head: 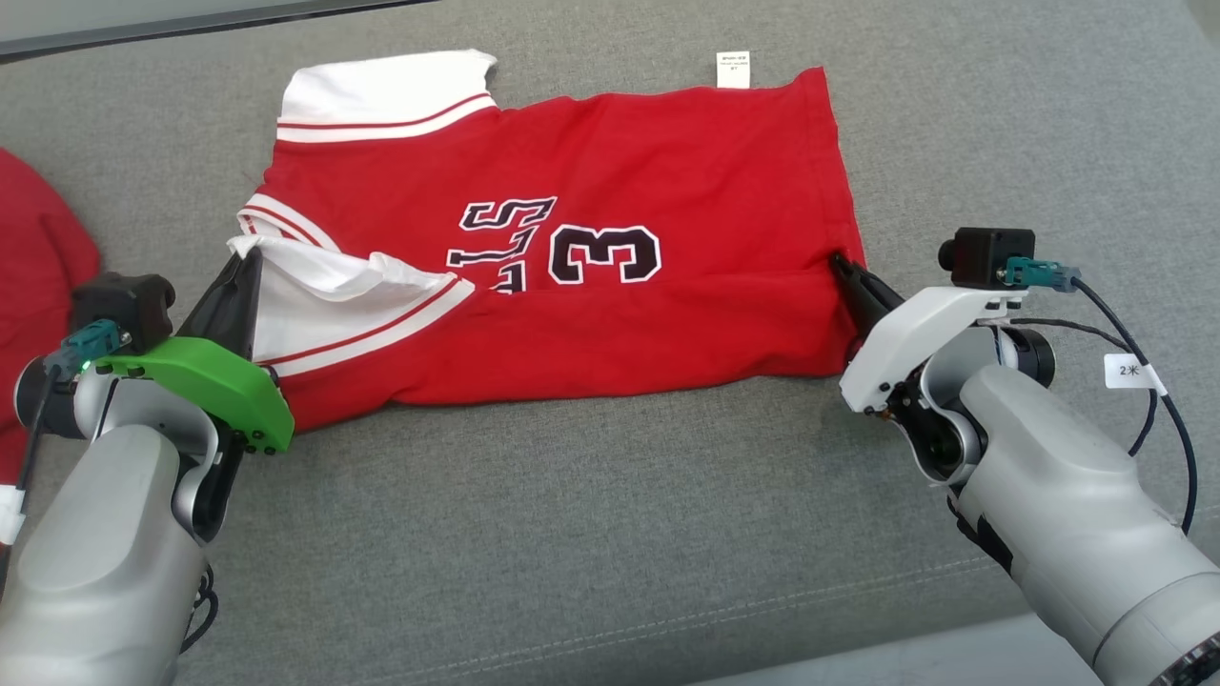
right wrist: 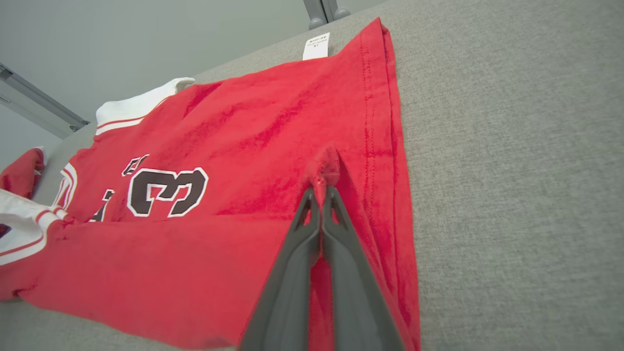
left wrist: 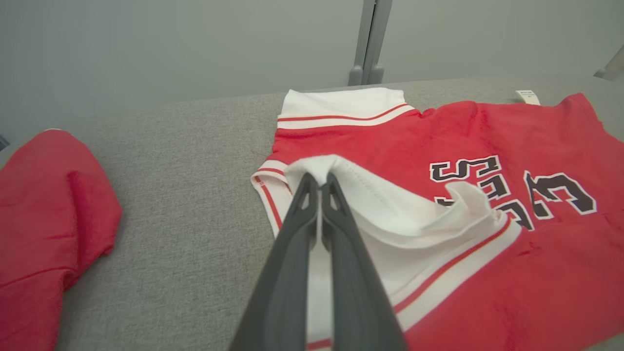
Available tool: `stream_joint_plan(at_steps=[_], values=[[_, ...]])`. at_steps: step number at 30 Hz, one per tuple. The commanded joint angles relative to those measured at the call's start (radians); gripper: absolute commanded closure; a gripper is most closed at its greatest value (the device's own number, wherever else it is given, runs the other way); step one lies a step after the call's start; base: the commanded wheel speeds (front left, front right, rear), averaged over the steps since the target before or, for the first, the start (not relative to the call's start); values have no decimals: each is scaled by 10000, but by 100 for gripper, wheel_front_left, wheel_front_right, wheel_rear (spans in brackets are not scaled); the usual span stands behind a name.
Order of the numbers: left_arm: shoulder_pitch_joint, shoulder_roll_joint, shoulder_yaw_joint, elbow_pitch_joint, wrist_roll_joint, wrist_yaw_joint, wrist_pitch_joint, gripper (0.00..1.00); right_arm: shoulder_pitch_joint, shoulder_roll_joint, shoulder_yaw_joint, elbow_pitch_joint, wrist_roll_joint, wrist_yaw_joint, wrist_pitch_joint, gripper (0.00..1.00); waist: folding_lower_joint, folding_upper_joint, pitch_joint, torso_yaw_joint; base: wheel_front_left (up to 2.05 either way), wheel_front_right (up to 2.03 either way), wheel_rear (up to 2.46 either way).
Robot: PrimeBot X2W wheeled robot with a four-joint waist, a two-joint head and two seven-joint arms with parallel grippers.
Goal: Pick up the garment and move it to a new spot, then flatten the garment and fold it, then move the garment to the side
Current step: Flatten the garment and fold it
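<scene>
The red jersey (head: 591, 324) lies mid worktop (head: 610, 534), its lettering half hidden by a folded white sleeve (head: 334, 286). The left gripper (left wrist: 319, 176) pinches that sleeve, and the right gripper (right wrist: 321, 191) pinches the hem (right wrist: 385, 122). Another red cloth (head: 38, 248) is cut off at the left edge.

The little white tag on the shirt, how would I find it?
Start at the grey cushion, where a red jersey with a number 3 lies. Follow its far edge toward the robot's right. The tag sticks out there: a tiny white rectangle with print, unlike the big striped white sleeves.
</scene>
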State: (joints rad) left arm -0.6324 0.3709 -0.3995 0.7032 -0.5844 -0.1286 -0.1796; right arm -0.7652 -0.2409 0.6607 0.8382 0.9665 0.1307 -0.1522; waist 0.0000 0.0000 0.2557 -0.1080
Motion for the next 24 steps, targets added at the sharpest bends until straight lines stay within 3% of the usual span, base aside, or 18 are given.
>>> stream_joint_plan(at_steps=[1, 5, 6, 7, 8, 9, 10, 17, 24], values=[[-377, 116, -316, 367, -81, -18, -160, 100, -280, 13, 221, 315, 70, -1, -189, 100, 0, 0, 96, 13, 0, 0, 0], [-692, 56, -700, 800, -346, -19, -413, 100, -514, 66, 547, 670, 245, -1, -360, 100, 0, 0, 173, 39, 0, 0, 0], [-741, 41, -779, 903, -431, -19, -474, 100, -569, 54, 603, 747, 297, -1, -415, 85, 0, 0, 176, 39, 0, 0, 0], [-786, 26, -844, 1001, -519, -19, -521, 100, -617, 47, 662, 811, 346, -1, -468, 61, 0, 0, 174, 39, 0, 0, 0], [-806, 22, -931, 1077, -599, -19, -576, 99, -649, 45, 729, 871, 396, 0, -518, 28, 0, 0, 165, 37, 0, 0, 0], [-842, 35, -986, 1164, -632, -19, -628, 62, -660, 42, 792, 923, 424, 0, -575, 0, 0, 0, 150, 38, 0, 0, 0], [-843, 33, -1026, 1248, -681, -19, -688, 1, -665, 42, 849, 978, 489, -1, -623, 0, 0, 0, 128, 36, 0, 0, 0], [-491, -4, -858, 1399, -667, -20, -867, 0, -515, -194, 1187, 1063, 783, 0, -919, 0, 0, 0, -111, 94, 0, 0, 0], [709, -213, 535, -113, -58, 314, -850, 0, -214, -519, 1468, 759, 301, 0, -1135, 0, 0, 0, -369, 168, 0, 0, 0]])
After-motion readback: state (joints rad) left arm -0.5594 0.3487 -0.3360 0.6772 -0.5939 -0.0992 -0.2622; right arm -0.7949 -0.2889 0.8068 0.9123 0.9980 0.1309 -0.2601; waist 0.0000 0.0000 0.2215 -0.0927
